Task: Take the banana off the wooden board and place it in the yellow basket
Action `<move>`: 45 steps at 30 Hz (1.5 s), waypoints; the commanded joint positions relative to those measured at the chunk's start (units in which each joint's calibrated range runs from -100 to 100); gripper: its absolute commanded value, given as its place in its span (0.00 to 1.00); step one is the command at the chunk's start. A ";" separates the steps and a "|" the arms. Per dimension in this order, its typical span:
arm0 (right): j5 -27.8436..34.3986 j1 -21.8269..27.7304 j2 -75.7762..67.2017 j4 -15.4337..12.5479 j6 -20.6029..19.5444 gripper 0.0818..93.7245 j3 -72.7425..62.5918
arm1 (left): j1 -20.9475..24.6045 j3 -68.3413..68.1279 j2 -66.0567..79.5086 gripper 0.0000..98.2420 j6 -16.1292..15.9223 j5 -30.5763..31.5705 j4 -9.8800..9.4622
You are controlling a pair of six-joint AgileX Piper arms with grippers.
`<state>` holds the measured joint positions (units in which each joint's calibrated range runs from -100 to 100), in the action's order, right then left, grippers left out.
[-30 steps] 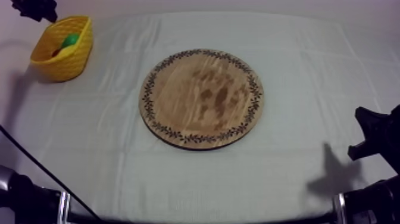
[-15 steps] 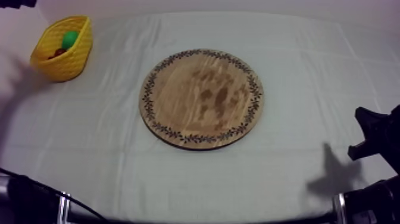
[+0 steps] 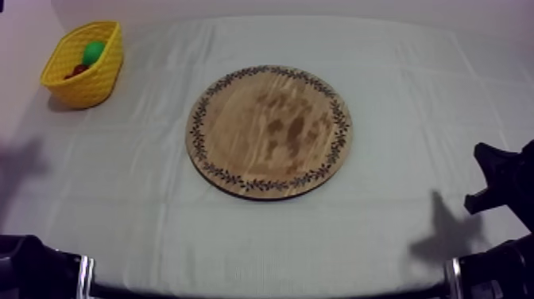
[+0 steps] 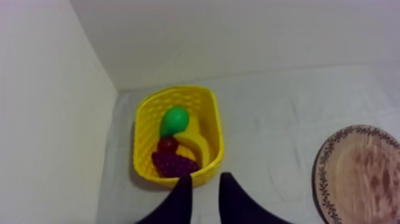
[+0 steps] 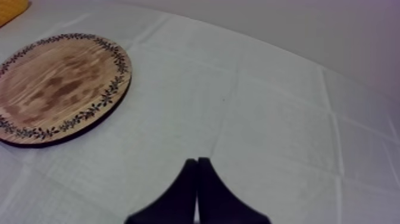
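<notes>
At the far left corner of the table, the yellow basket (image 3: 91, 83) holds four toy fruits. Seen from the left wrist, the banana (image 4: 193, 143) lies inside the basket along the wall on the board's side. The pear (image 4: 174, 121) rests against the banana, the small red fruit (image 4: 167, 144) sits just beside both, and the grapes (image 4: 172, 164) fill the end nearest the left gripper (image 4: 205, 179). That gripper hangs high up, well back from the basket, fingers slightly apart with nothing between them. The wooden board (image 3: 268, 131) lies mid-table, its whole face showing. The right gripper (image 5: 197, 161) hangs over the cloth near the board, fingers pressed together into a wedge, grasping nothing.
</notes>
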<state>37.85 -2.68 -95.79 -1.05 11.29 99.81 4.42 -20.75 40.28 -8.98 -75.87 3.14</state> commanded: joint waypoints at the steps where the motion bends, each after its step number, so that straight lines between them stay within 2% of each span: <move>1: -0.03 0.00 0.03 0.00 -0.03 0.00 -0.03 | -0.87 -6.00 7.65 0.09 0.05 2.57 0.02; 6: -0.03 0.00 0.03 0.00 -0.03 0.00 -0.03 | -2.38 -17.23 16.56 0.02 0.47 9.87 0.25; 9: -0.03 0.00 0.03 0.00 -0.03 0.00 -0.03 | -2.84 -24.91 21.91 0.01 1.19 14.66 0.50; 15: -0.03 0.00 0.03 0.00 -0.03 0.00 -0.03 | -3.00 -41.18 31.02 0.00 1.90 23.89 2.21; 20: -0.03 0.00 0.03 0.00 -0.03 0.00 -0.03 | -3.49 -53.17 37.20 0.00 2.80 29.19 2.88; 32: -0.03 0.00 0.03 0.00 -0.03 0.00 -0.03 | -2.83 -72.85 51.85 0.00 3.53 36.20 3.21; 38: -0.03 0.00 0.03 0.00 -0.03 0.00 -0.03 | -2.14 -76.46 57.15 0.00 4.24 37.28 2.94; 43: -0.03 0.00 0.03 0.00 -0.03 0.00 -0.03 | -1.65 -76.92 59.06 0.00 5.32 37.46 1.93; 45: -0.03 0.00 0.03 0.00 -0.03 0.00 -0.03 | -1.57 -77.25 59.26 0.01 7.53 38.43 1.00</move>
<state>37.80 -2.68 -95.79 -1.05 11.26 99.81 2.85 -97.76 99.50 -3.29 -38.04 4.69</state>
